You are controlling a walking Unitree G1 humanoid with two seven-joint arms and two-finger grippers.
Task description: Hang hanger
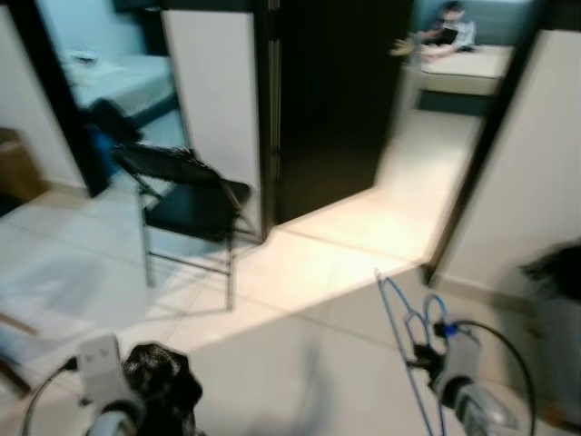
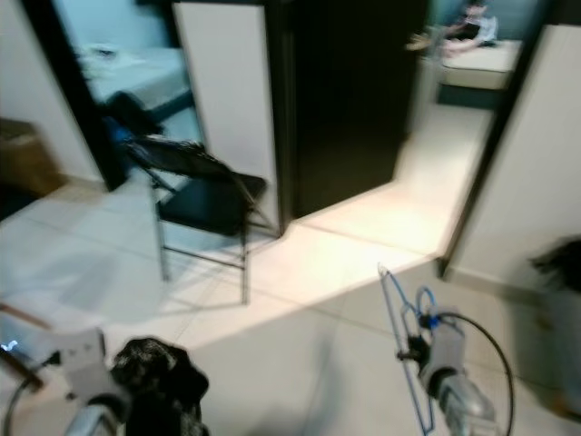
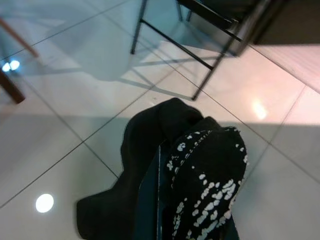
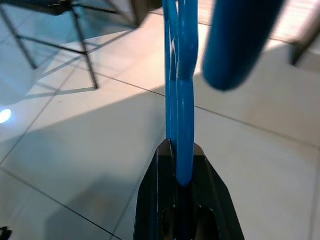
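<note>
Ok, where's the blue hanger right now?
The blue hanger is clamped in the right gripper, held up over the tiled floor at the lower right of the head views, right of the black folding chair.

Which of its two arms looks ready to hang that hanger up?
The right one, probably: the right gripper is shut on the blue wire hanger, while the left gripper is busy with a black white-speckled garment.

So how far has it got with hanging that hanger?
Picked up: the right gripper has its jaws shut on the blue hanger, and the left gripper carries a black spotted garment. Left to do: no rail is in view, just tiled floor, a folding chair and doorways, so the hanging itself remains.
</note>
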